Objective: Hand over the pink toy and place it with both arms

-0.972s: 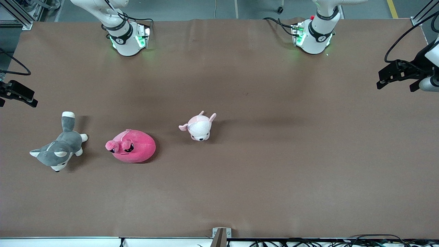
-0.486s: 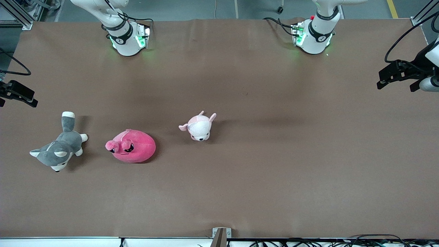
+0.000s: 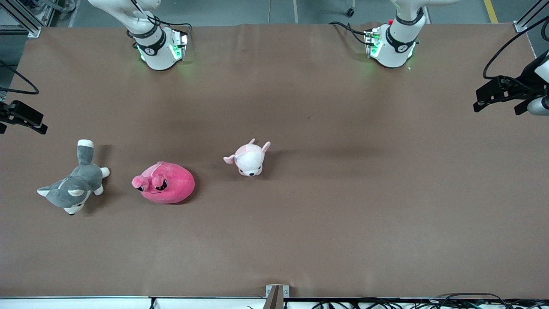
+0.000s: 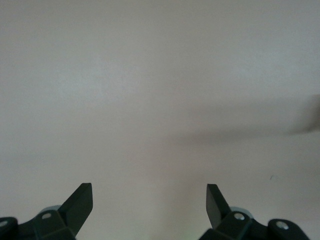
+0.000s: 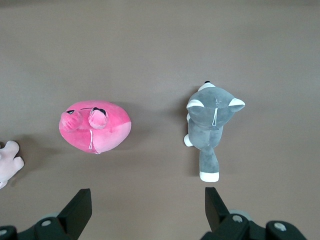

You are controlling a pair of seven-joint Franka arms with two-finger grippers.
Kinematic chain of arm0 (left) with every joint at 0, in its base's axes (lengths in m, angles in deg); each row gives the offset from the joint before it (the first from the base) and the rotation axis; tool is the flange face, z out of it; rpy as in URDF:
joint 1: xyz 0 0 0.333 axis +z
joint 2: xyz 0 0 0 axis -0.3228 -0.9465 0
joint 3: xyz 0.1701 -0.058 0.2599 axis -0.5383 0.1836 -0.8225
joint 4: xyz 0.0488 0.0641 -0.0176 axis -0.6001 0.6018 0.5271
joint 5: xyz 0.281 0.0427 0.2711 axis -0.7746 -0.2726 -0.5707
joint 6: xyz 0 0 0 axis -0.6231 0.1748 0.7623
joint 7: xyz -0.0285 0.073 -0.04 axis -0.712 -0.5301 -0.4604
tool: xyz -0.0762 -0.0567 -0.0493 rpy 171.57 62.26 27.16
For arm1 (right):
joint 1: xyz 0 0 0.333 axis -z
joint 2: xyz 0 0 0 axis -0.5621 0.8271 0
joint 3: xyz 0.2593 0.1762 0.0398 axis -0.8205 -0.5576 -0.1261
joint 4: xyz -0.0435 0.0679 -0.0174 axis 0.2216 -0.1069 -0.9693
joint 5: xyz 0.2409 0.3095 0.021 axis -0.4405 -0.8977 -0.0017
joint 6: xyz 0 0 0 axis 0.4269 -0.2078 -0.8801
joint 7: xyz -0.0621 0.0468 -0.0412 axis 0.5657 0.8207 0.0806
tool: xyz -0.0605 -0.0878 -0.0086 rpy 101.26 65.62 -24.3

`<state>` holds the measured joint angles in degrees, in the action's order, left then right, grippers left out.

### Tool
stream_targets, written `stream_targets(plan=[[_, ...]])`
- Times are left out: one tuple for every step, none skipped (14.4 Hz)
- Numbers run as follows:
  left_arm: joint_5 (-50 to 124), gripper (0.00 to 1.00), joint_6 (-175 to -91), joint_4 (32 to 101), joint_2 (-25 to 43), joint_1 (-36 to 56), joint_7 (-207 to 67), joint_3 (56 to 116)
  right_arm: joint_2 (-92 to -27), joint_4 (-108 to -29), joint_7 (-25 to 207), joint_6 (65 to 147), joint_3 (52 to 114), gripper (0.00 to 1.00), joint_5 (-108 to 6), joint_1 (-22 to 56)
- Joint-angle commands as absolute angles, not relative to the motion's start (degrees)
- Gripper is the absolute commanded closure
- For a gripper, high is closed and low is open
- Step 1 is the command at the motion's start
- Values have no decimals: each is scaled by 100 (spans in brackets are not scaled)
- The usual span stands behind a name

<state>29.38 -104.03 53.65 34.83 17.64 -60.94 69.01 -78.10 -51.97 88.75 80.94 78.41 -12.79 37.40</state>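
Observation:
The pink toy (image 3: 165, 183), a round hot-pink plush, lies on the brown table (image 3: 343, 193) toward the right arm's end. It also shows in the right wrist view (image 5: 96, 126). My right gripper (image 5: 148, 197) is open and empty, high over the table between the pink toy and the husky; in the front view it shows at the edge (image 3: 25, 118). My left gripper (image 4: 149, 192) is open and empty over bare table at the left arm's end, where it shows in the front view (image 3: 482, 101). Both grippers are well apart from the toy.
A grey-and-white husky plush (image 3: 73, 186) lies beside the pink toy, closer to the right arm's end; it shows in the right wrist view (image 5: 210, 125). A small pale pink-and-white plush (image 3: 248, 159) lies beside the pink toy toward the table's middle.
My left gripper has drifted slightly toward its end of the table. The toys and the right gripper have not moved.

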Motion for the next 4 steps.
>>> stream_targets(plan=[[2939,0,-10430,5473,3607,1761,-6078,6880,-8029,-5474,8930,8175,7814,0,-1147,3745],[2939,0,-10430,5473,3607,1769,-6078,6880,-8029,-5474,8939,8175,7814,0,-1147,3745],[2939,0,-10430,5473,3607,1769,-6078,6880,-8029,-5474,8965,8175,7814,0,-1147,3745],[2948,0,-10430,5473,3598,1769,-6078,6880,-8029,-5465,9000,8175,7814,0,-1147,3754]])
